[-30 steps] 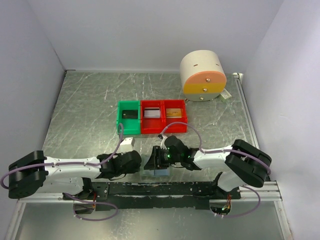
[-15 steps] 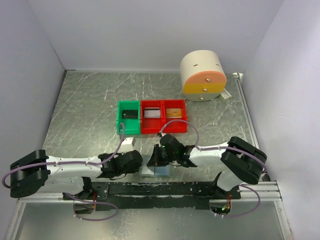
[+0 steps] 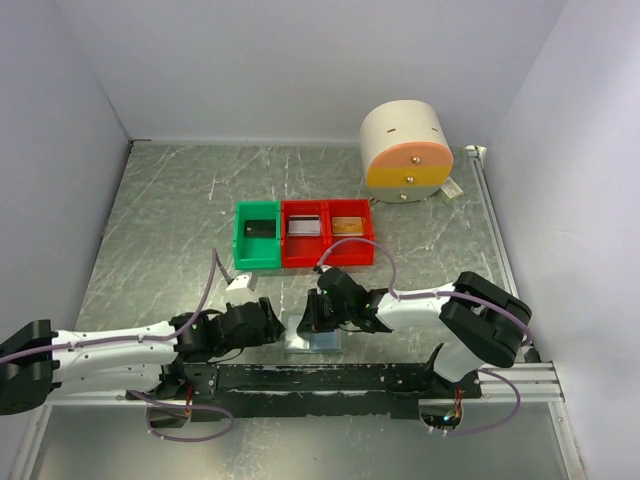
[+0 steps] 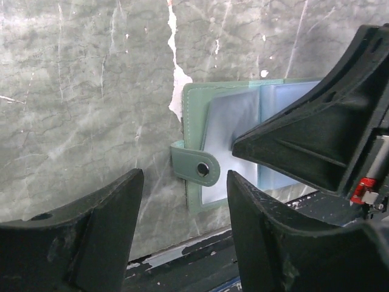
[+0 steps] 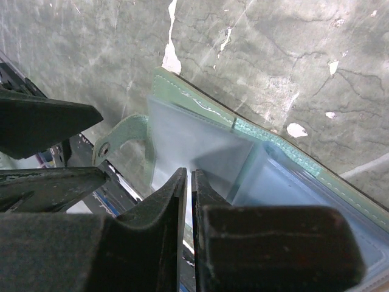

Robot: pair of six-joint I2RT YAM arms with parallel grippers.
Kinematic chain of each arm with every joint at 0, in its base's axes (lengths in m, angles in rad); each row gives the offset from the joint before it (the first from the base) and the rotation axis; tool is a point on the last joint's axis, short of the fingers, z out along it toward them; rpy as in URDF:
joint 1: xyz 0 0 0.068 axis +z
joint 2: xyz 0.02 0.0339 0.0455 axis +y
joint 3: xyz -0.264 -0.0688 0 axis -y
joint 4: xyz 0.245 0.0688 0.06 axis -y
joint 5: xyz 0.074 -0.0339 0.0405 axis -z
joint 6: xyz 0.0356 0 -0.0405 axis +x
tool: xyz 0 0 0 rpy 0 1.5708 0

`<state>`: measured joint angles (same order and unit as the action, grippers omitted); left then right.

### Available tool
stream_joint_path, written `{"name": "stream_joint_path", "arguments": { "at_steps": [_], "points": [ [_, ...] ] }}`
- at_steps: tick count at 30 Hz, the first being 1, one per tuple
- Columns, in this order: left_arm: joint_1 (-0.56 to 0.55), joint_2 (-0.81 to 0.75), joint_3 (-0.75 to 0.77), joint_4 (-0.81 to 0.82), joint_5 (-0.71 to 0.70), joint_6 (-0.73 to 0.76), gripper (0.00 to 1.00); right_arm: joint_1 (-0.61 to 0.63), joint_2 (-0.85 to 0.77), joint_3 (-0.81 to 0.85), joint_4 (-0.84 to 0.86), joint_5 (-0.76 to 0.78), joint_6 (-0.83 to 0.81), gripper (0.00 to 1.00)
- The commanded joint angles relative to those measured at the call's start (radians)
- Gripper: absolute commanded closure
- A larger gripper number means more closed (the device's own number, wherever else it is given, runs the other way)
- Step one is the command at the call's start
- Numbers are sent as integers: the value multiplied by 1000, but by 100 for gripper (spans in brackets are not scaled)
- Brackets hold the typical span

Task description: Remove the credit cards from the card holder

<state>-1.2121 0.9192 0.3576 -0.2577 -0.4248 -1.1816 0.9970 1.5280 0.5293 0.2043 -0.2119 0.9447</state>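
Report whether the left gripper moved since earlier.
Yes, left gripper turned: its white camera, once below the middle of the green bin, is below its left corner.

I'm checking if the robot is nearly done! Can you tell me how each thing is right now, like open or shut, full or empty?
card holder: open, lying flat.
left gripper: open, empty.
right gripper: shut, tips at the holder's pocket.
bins: each holds one credit card.
round drawer box: drawers shut.

Grey marbled table (image 3: 170, 230), card holder (image 4: 222, 140) near edge, green bin (image 3: 257, 258), red bins (image 3: 300, 256), round drawer unit (image 3: 405, 150)
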Motion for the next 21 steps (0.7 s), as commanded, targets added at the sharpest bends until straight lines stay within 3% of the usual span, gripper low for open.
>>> {"name": "stream_joint_path", "arguments": {
  "at_steps": [1,8,12,18,21],
  "points": [
    [5,43,16,26,-14,16,29,4,28,-8,-78,42,-38,91],
    [5,213,93,83,-15,30,24,4,23,-8,-74,34,-39,91],
    [5,302,126,-1,-60,-41,29,4,15,-17,-65,25,-37,91],
    [6,384,152,-22,-71,-56,46,5,-39,-22,-36,-28,-54,90],
    [5,407,160,-14,-65,-49,59,3,-90,-6,-54,-44,-67,88]
  ]
}}
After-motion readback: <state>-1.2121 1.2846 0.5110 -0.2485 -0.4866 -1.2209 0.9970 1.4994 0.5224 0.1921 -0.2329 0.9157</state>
